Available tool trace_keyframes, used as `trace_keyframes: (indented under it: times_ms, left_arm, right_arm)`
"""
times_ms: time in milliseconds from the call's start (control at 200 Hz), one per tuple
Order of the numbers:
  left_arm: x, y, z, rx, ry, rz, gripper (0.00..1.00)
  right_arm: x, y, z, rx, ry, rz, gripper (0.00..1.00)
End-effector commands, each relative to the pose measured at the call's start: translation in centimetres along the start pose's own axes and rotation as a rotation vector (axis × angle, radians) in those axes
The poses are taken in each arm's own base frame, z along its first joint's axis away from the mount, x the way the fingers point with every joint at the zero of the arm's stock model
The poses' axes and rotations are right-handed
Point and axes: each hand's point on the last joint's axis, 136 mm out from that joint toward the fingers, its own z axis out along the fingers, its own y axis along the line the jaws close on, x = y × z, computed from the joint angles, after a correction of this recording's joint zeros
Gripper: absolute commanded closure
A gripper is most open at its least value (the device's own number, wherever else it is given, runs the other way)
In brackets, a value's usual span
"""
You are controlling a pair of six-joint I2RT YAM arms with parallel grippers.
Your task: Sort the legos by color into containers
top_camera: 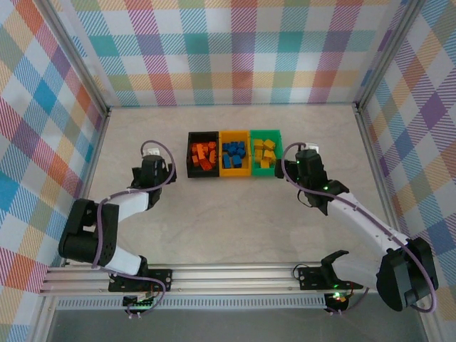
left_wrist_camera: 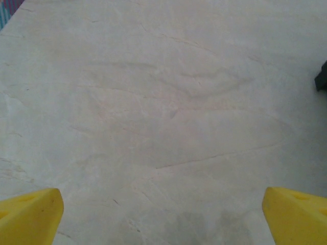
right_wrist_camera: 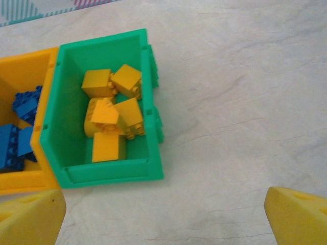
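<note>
Three joined bins sit mid-table. The black bin (top_camera: 202,173) holds orange-red legos (top_camera: 204,154), the yellow-orange bin (top_camera: 235,173) holds blue legos (top_camera: 234,152), and the green bin (top_camera: 266,132) holds yellow legos (top_camera: 265,152). My left gripper (top_camera: 160,168) hovers left of the black bin; in its wrist view it (left_wrist_camera: 163,217) is open over bare table. My right gripper (top_camera: 306,158) is just right of the green bin and open (right_wrist_camera: 163,217), nothing between its fingers. Its wrist view looks down on the green bin (right_wrist_camera: 102,176) with yellow legos (right_wrist_camera: 110,115) and blue legos (right_wrist_camera: 18,138) beside them.
Plaid walls enclose the pale marbled table (top_camera: 228,221) on three sides. A dark corner of the black bin (left_wrist_camera: 322,76) shows at the right edge of the left wrist view. The yellow-orange bin (right_wrist_camera: 20,181) abuts the green one.
</note>
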Motion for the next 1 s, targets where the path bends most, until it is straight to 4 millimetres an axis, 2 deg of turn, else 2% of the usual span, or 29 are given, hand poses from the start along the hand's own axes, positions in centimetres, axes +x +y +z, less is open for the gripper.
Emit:
trace_keyframes:
  times_ms: [0, 95, 140, 180, 240, 340, 525, 740, 775, 810, 995]
  left_arm:
    - [-1.9, -0.8, 0.4, 0.080, -0.156, 0.000, 0.00]
    - [-1.2, -0.4, 0.4, 0.138, -0.160, -0.051, 0.00]
    - [-0.4, -0.7, 0.5, 0.180, -0.177, -0.053, 0.00]
    - [-0.7, -1.1, 0.2, 0.208, -0.211, -0.040, 0.00]
    - [-0.7, -0.8, 0.5, 0.185, -0.184, -0.049, 0.00]
    - [-0.7, -0.1, 0.5, 0.147, -0.188, -0.067, 0.00]
    - [-0.6, 0.1, 0.5, 0.139, -0.188, -0.074, 0.00]
    - [-0.6, 0.1, 0.5, 0.139, -0.188, -0.074, 0.00]
    - [-0.7, 0.1, 0.5, 0.139, -0.188, -0.076, 0.00]
    - [-0.7, 0.1, 0.5, 0.139, -0.189, -0.075, 0.00]
    - [-0.7, 0.1, 0.5, 0.139, -0.189, -0.075, 0.00]
  right_arm:
    - [-1.1, -1.5, -0.2, 0.038, -0.056, 0.028, 0.00]
    - [-1.7, -3.2, 0.1, 0.089, -0.114, -0.024, 0.00]
    - [-1.9, -4.3, 0.4, 0.127, -0.146, -0.061, 0.00]
    - [-2.1, -5.5, 0.7, 0.167, -0.166, -0.069, 0.00]
    - [-2.0, -7.8, 1.2, 0.221, -0.170, -0.049, 0.00]
    - [-1.6, -9.5, 2.5, 0.216, -0.213, -0.073, 0.00]
    - [-1.1, -9.8, 5.1, 0.087, -0.314, -0.098, 0.00]
    - [0.8, -9.2, 8.8, 0.009, -0.302, -0.144, 0.00]
    - [1.4, -9.3, 8.9, 0.003, -0.255, -0.133, 0.00]
    - [0.8, -9.3, 8.8, -0.019, -0.272, -0.121, 0.00]
    - [1.0, -9.4, 8.9, -0.019, -0.266, -0.120, 0.00]
